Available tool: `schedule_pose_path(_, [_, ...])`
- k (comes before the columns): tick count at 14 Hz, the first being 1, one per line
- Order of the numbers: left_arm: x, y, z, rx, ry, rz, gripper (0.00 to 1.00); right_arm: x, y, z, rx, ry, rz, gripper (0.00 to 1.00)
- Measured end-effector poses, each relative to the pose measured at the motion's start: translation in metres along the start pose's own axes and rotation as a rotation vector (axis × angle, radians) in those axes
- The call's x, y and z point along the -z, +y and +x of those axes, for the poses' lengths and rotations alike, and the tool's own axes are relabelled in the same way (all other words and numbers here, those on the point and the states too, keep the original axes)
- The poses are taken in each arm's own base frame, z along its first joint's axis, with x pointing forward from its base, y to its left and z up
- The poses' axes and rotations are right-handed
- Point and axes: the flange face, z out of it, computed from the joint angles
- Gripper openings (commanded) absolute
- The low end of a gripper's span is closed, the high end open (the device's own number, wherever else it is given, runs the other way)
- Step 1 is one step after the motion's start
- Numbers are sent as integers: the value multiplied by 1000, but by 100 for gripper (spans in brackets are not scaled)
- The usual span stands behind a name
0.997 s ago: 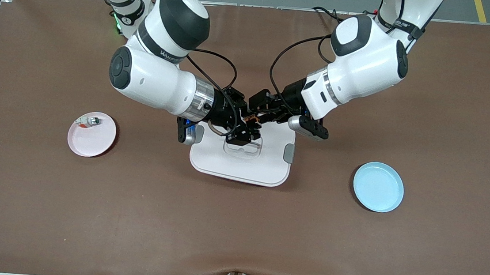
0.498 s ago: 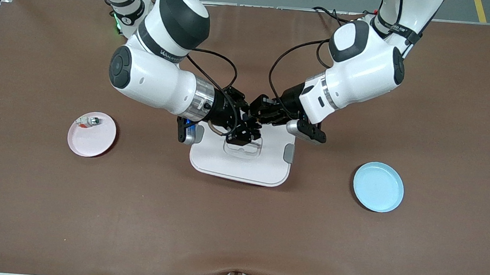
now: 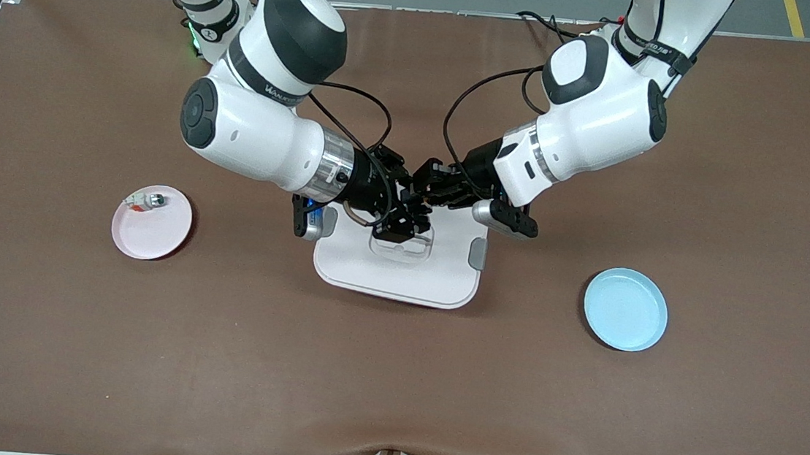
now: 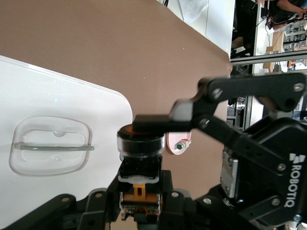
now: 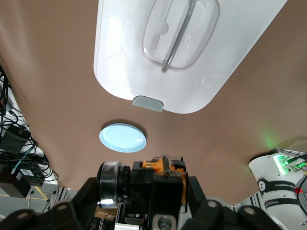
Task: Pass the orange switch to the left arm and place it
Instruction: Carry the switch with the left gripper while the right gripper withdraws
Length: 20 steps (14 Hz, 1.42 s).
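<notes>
The orange switch (image 4: 140, 143), black with an orange cap, hangs between both grippers over the white box (image 3: 400, 278). My left gripper (image 4: 140, 187) has its fingers pressed on both sides of the switch's black body. My right gripper (image 5: 144, 189) is shut on the same switch (image 5: 144, 184); one of its fingers (image 4: 153, 122) lies flat on the orange cap. In the front view the two grippers meet tip to tip over the box's edge nearest the arm bases, and the switch is mostly hidden between them. The box's clear handle (image 4: 50, 146) is just below.
A pink plate (image 3: 155, 235) with a small silver-and-white part (image 3: 147, 199) sits toward the right arm's end of the table. A light-blue plate (image 3: 625, 309) sits toward the left arm's end. Brown cloth covers the table.
The left gripper has moved in toward the right gripper and now surrounds the switch, which showed between them one second ago. The right arm has stayed almost still.
</notes>
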Motion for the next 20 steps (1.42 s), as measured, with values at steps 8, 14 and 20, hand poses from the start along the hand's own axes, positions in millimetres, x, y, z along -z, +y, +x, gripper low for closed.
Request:
schedule_pose_path(8, [21, -25, 27, -112, 49, 135, 0, 29, -9, 44, 268, 136, -78, 100])
schedule_pose_path(14, [101, -123, 84, -310, -83, 321, 0, 80, -8, 105, 676, 312, -291, 100])
schedule_pose_path(20, [184, -227, 118, -597, -214, 436, 0, 176, 0, 199, 955, 319, -503, 100])
